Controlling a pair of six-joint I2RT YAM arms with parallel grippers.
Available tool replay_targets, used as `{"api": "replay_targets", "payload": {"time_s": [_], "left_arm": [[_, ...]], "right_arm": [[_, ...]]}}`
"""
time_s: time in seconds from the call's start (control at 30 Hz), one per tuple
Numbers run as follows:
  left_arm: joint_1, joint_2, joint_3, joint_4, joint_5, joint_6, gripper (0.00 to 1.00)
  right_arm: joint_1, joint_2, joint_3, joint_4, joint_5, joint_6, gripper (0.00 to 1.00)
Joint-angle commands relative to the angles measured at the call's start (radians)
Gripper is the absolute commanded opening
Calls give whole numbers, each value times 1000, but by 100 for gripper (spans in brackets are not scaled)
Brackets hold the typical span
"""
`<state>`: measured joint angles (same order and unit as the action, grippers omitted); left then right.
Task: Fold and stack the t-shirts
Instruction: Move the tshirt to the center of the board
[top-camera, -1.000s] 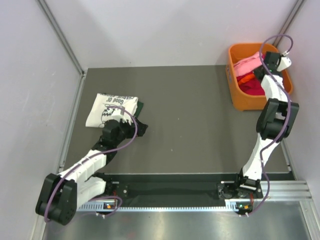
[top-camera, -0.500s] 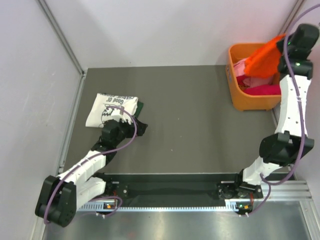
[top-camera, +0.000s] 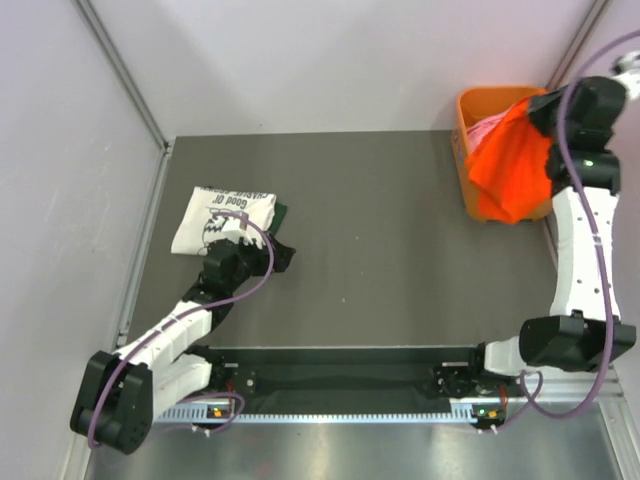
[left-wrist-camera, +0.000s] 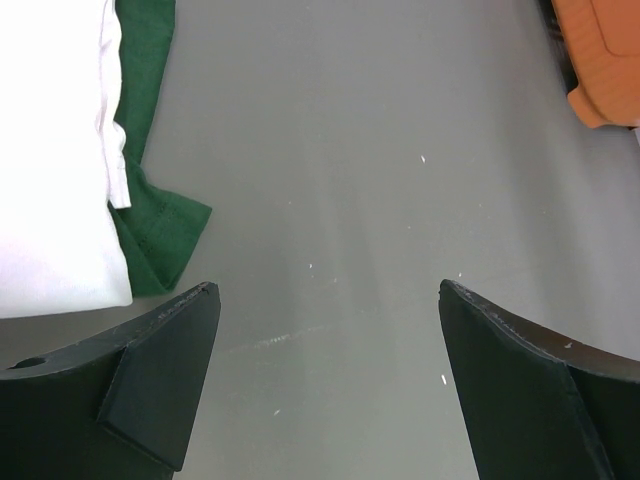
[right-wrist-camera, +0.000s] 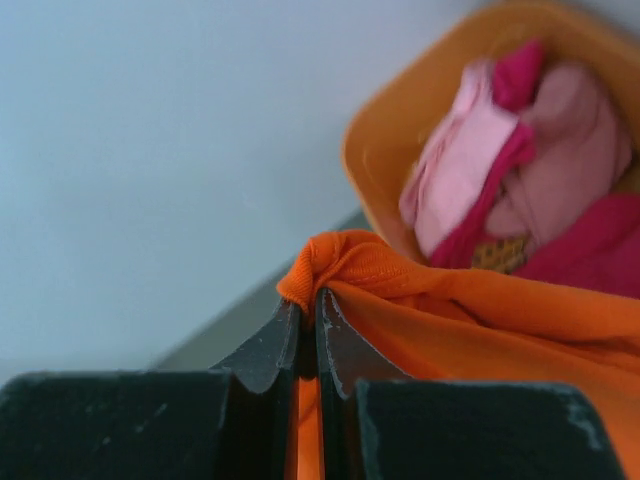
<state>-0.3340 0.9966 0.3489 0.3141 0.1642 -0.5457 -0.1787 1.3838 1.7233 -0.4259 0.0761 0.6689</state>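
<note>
Fetching step: my right jaws are clamped on a bunched edge of the orange t-shirt (top-camera: 512, 172), which hangs over the bin (top-camera: 466, 112) at the worktop's (top-camera: 380, 260) far right corner. My left jaws gape empty beside the folded white t-shirt (top-camera: 218, 216) near the left edge. Next, I reckon, swing the orange one to mid-worktop and spread it flat for folding.

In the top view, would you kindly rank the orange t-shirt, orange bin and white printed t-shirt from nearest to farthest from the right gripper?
1. orange t-shirt, held in the right gripper, back right.
2. orange bin, partly behind that shirt, back right.
3. white printed t-shirt, far left.
</note>
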Motion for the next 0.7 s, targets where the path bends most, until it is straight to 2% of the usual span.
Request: {"api": "replay_targets", "payload": {"time_s": [0.0,0.03,0.13,0.27,0.4,0.43,0.5,0.53,0.6,0.63,0.67], "left_arm": [[3,-23,4,48,0,23,95],[3,-24,4,48,-2,23,95],[3,-29,4,46,-2,23,95],[1,-38,4,43,0,21,95],[1,-53,4,31,-9,23,95],[1,-59,4,25,-14,23,95],[1,-72,1,20,-22,24,95],[1,-76,2,17,-25,24,95],[3,-84,1,14,-29,24,95],[3,-85,1,13,-29,24,95],[1,-81,1,13,-29,21,95]], "right_arm": [[123,-52,-8,-16,-61,-89,0],[161,-66,-2,-17,-52,-110,0],[394,-124,19,-25,-62,-173,0],[560,-143,19,-30,-134,-181,0],[605,-173,-77,-24,-154,-183,0],[605,-202,-121,-19,-116,-184,4],[607,-239,-293,15,-82,-181,14],[605,-271,-357,25,-50,-183,31],[604,-301,-535,27,20,-161,75],[605,-337,-592,26,45,-149,91],[605,-362,-702,45,69,-125,96]]}}
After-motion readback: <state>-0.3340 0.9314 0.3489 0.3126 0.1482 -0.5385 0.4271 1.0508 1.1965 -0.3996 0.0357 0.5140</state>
